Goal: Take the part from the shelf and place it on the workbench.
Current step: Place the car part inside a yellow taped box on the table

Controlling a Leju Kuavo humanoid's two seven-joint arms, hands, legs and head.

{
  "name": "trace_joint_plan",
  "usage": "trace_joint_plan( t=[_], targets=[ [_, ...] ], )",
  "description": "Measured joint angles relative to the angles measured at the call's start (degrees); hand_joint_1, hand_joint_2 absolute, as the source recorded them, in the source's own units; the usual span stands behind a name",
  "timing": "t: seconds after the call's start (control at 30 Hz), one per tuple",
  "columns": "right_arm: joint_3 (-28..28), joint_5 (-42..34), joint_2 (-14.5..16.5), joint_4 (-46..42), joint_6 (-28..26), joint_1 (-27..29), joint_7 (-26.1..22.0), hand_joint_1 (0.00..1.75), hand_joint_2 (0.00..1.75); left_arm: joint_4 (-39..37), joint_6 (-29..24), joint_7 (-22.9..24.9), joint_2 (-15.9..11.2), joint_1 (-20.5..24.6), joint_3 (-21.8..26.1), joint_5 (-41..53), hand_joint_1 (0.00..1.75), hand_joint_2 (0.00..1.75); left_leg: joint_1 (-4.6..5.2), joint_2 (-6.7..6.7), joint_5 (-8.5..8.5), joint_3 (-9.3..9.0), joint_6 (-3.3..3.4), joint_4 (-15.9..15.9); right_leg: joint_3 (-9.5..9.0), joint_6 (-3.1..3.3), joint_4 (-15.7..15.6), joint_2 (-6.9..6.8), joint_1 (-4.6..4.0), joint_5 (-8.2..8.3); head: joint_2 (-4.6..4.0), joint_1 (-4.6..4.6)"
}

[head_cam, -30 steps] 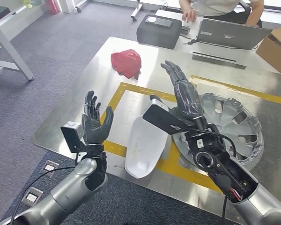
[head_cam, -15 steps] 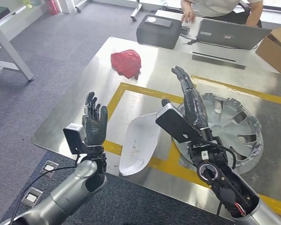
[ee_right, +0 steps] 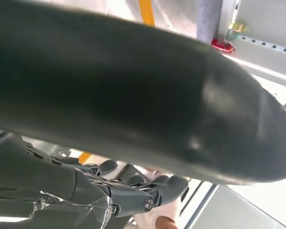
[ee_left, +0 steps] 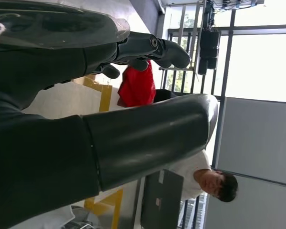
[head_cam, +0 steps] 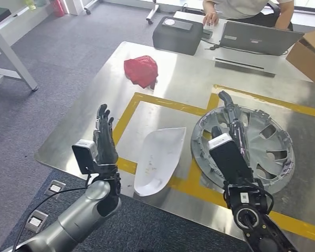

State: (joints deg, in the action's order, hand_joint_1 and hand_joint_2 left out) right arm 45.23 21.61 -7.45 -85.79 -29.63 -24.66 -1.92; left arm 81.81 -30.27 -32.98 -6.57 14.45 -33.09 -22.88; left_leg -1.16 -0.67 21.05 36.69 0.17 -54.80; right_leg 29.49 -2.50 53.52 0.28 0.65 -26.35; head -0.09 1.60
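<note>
The white curved part [head_cam: 159,157] lies on the metal workbench [head_cam: 184,79], inside the yellow taped outline and across its front line, with no hand on it. My left hand [head_cam: 104,139] stands upright and open at the workbench's front left edge, a short way left of the part. My right hand [head_cam: 232,123] is stretched flat and open over the left side of a silver wheel cover [head_cam: 266,142], to the right of the part and apart from it. In the left wrist view my left hand [ee_left: 98,129] holds nothing, and in the right wrist view my right hand [ee_right: 134,191] is bare too.
A red cloth [head_cam: 141,70] lies at the back left of the workbench. Behind it stand a black case [head_cam: 177,34], a laptop [head_cam: 259,37] and a cardboard box [head_cam: 311,52]. A person [head_cam: 247,8] sits at the far side. Grey carpet lies to the left.
My right hand has let go of the white part and swung right over the wheel cover. The part has dropped flat onto the workbench. My left hand has turned edge-on.
</note>
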Motion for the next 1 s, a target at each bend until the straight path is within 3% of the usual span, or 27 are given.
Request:
trace_joint_plan(
  t=[0.47, 1.0],
  targets=[
    [-2.1, -2.8, -0.5, -2.9, -0.1, 4.8, -2.0, 0.00, 0.00, 0.0, 0.0, -0.2, 0.5, -0.7, 0.0, 0.8, 0.00, 0.00, 0.00, 0.02, 0.00, -0.02, 0.00, 0.0, 0.01, 0.00, 0.0, 0.00, 0.00, 0.00, 0.00, 0.00],
    [-2.3, -3.2, -0.6, -3.7, 0.0, 5.9, -2.4, 0.00, 0.00, 0.0, -0.3, 0.4, 0.9, -0.7, 0.0, 1.5, 0.00, 0.00, 0.19, 0.01, 0.17, 0.00, 0.15, -0.2, -0.10, -0.11, -0.1, 0.00, 0.16, -0.01, 0.00, 0.01]
  ],
)
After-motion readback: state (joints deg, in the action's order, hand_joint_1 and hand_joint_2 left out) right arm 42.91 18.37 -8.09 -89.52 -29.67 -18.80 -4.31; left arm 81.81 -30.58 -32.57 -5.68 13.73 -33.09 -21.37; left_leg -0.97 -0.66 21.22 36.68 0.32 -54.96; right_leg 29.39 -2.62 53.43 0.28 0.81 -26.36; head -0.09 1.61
